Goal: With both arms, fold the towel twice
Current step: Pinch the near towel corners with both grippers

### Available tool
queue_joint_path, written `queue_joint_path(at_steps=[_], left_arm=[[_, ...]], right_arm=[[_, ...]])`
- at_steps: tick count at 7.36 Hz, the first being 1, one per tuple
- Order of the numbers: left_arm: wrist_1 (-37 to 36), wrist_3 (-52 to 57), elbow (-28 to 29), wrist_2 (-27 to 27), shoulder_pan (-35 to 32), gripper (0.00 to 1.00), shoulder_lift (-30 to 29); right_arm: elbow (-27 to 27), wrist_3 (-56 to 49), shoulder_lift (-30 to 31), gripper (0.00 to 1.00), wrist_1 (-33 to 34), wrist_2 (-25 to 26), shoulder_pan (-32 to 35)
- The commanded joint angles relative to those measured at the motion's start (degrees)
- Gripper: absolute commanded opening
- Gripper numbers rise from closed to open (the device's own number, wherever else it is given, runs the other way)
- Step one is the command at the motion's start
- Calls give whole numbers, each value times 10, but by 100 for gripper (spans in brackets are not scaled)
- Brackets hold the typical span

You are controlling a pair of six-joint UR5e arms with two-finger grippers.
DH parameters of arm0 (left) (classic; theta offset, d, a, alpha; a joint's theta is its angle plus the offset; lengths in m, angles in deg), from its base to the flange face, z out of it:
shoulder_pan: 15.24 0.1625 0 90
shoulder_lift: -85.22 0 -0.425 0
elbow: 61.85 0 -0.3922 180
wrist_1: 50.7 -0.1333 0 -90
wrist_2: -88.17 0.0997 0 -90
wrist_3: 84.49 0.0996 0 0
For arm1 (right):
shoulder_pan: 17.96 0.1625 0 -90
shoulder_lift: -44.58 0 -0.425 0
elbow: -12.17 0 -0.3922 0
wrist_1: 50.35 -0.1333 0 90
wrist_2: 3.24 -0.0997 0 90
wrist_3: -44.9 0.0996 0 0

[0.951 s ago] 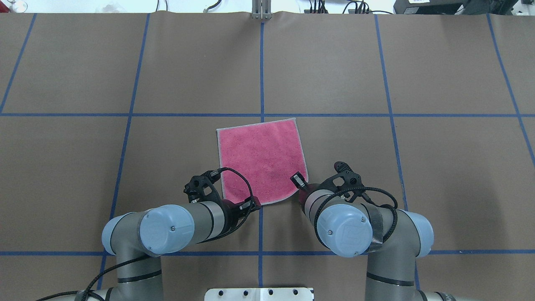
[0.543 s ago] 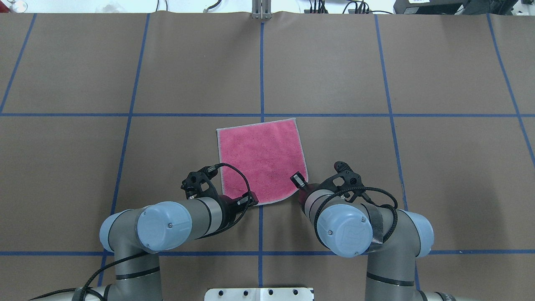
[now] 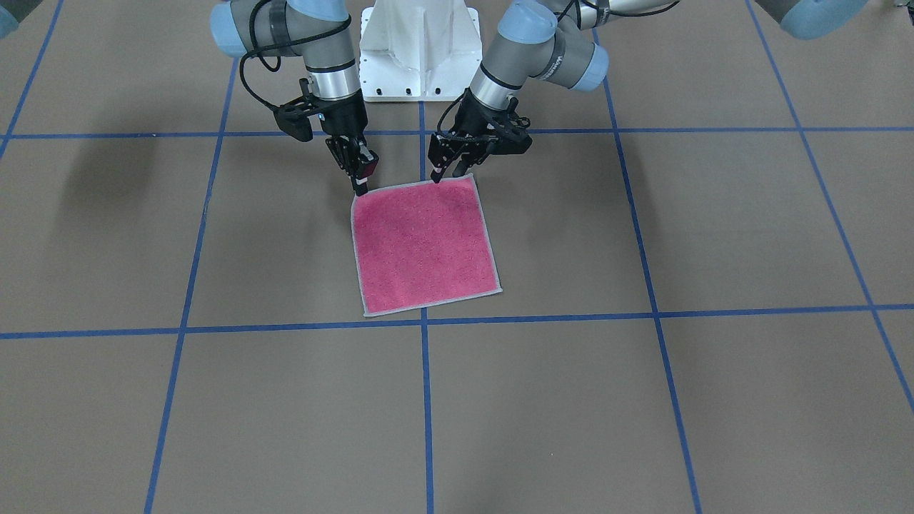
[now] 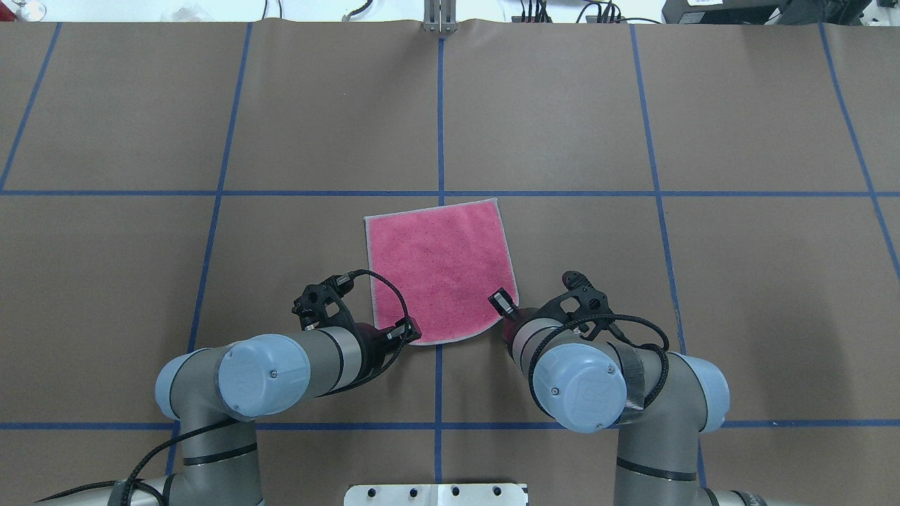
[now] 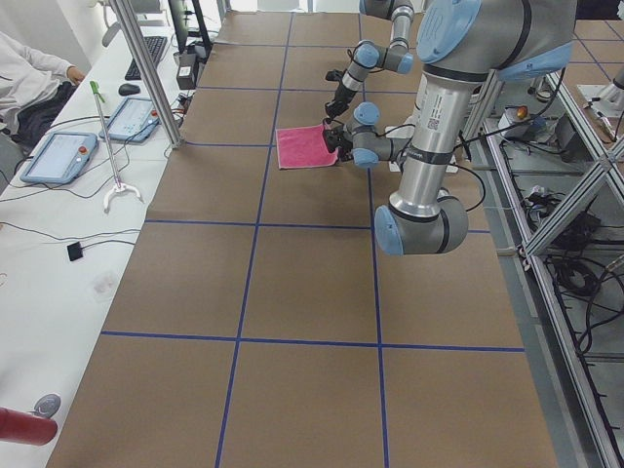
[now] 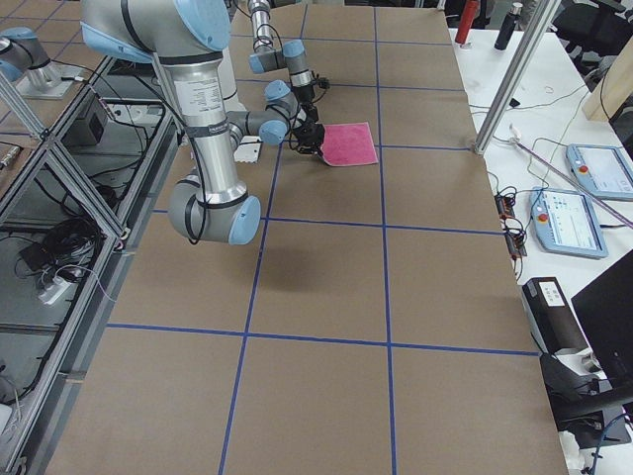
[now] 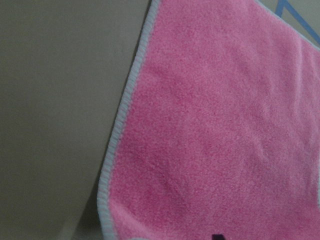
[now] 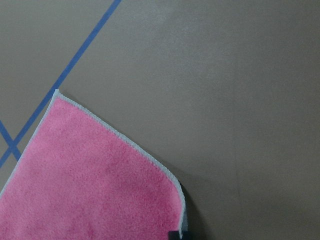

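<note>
Towel [image 4: 439, 270] lies flat and unfolded, pink up, mid-frame on the counter [image 4: 703, 302]; both folds remain. In the front view, left gripper [image 3: 450, 171] hangs spread at its upper-right corner; right gripper [image 3: 360, 184] meets the upper-left, grip unclear.

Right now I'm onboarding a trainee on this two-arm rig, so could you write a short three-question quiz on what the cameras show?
1. True or false: the towel is already folded in half.
2. Which colour of the towel faces up? A) pink B) dark grey C) white
3. Fill in: the left gripper and the right gripper are both at the towel's edge ___ the robot's base.

Key:
1. False. It lies flat and square on the table.
2. A.
3. Nearest. Each gripper is at one corner of that edge.
</note>
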Motion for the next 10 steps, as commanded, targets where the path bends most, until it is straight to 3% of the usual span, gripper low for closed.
queue_joint_path(at_steps=[1, 3, 10], left_arm=[[0, 3, -2, -1, 0, 41, 4], [0, 4, -10, -2, 0, 31, 7], [0, 1, -15, -2, -2, 36, 20]], right_arm=[[-1, 0, 0, 0, 0, 0, 0], [-1, 0, 0, 0, 0, 0, 0], [-1, -1, 0, 0, 0, 0, 0]])
